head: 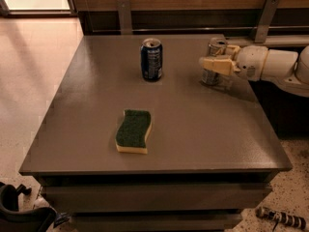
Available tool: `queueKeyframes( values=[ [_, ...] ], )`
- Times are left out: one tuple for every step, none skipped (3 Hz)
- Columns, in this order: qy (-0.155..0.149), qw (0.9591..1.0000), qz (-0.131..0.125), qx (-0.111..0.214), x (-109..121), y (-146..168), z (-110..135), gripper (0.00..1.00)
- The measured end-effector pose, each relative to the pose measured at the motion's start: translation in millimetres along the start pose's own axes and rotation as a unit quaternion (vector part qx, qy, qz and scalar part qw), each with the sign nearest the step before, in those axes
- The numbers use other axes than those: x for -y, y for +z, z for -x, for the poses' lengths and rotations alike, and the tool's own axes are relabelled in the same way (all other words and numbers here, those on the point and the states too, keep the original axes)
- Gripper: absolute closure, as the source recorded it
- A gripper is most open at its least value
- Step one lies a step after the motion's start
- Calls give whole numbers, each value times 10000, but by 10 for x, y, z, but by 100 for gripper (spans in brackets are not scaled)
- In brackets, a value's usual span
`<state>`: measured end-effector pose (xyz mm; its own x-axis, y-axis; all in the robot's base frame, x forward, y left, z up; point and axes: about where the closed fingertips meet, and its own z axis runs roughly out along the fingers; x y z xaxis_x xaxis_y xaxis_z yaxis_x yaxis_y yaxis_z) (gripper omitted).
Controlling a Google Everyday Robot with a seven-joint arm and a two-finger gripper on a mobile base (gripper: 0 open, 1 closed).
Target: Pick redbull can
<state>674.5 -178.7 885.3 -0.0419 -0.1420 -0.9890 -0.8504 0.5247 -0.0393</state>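
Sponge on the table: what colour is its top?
Dark green on the rectangular sponge, camera view; gripper at the slim silver can.

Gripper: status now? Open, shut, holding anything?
Gripper: at the redbull can, which stands at the far right of the table; whether it is open, shut or gripping the can cannot be told.

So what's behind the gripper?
The redbull can stands there on the table. The gripper, at the table's far corner, covers its middle; only its top and base show.
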Motion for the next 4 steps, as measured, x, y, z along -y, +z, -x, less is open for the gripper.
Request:
queueKeyframes(
  values=[
    [0, 10000, 33, 4, -18, 38, 5, 90],
    [0, 10000, 51, 7, -28, 59, 7, 100],
    [16, 10000, 91, -8, -44, 90, 5, 100],
    [10, 9998, 180, 4, -79, 132, 70, 100]
  ],
)
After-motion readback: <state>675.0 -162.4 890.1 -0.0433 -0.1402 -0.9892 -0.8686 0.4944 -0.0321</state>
